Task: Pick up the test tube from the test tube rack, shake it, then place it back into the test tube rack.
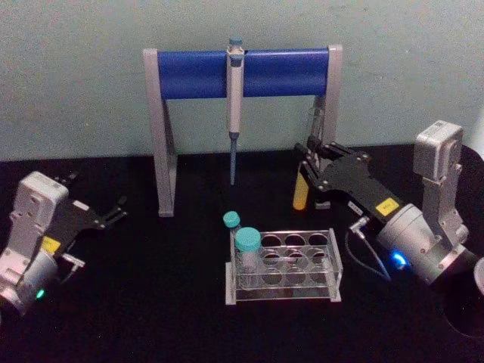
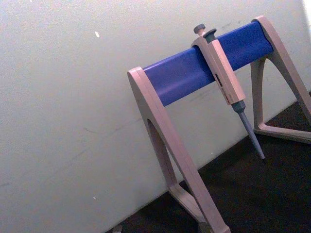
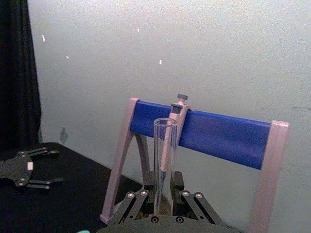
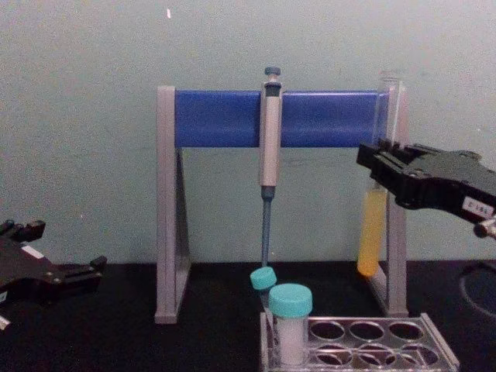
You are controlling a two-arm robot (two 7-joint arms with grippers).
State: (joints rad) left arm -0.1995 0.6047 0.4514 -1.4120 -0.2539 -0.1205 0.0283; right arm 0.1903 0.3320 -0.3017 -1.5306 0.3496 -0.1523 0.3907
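Observation:
The test tube (image 1: 300, 193) hangs upright in the air, clear glass with yellow-orange liquid in its lower part, behind and to the right of the test tube rack (image 1: 287, 291). My right gripper (image 1: 308, 155) is shut on the tube's middle. In the chest view the tube (image 4: 371, 232) is held by the right gripper (image 4: 381, 167) behind the rack (image 4: 436, 335). The right wrist view looks up the tube's open top (image 3: 164, 145) from the right gripper (image 3: 163, 196). My left gripper (image 1: 98, 193) rests open at the far left, holding nothing.
Two teal-capped tubes (image 1: 247, 240) (image 1: 231, 219) stand at the rack's left end. Behind it is a tall grey-and-blue stand (image 1: 242, 72) with a pipette (image 1: 234, 98) hanging from it, close behind the held tube. The tabletop is black.

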